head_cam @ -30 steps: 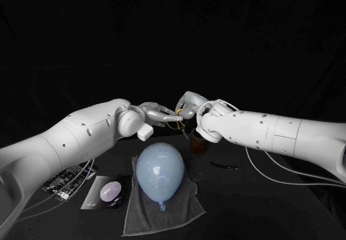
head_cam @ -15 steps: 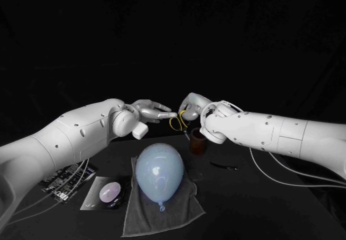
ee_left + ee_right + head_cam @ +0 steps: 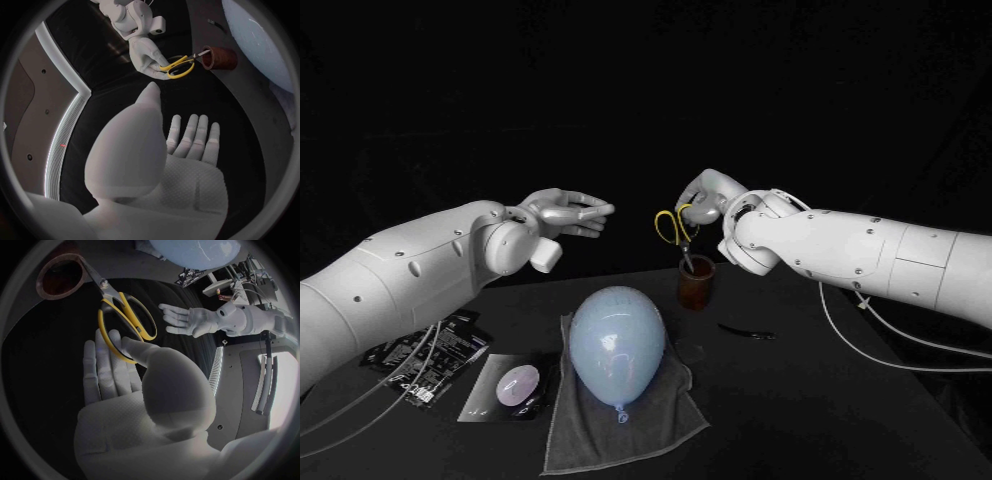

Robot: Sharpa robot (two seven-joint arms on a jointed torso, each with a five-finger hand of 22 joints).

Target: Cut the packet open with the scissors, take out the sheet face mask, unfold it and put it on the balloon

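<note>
Furniture: one black table [image 3: 862, 420], matte, spanning the near field from left to right. Far side: black backdrop [image 3: 646, 80], unbroken across the scene. Lighting low.

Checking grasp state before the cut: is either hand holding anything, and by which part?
Right hand holds the yellow scissors by their handle loops, blades pointing into the brown cup. Left hand is open, holding nothing.

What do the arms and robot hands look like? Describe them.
The left arm and right arm are smooth white shells with small dark dots. The left robot hand and right robot hand are light grey. Pale cables hang beneath both.
</note>
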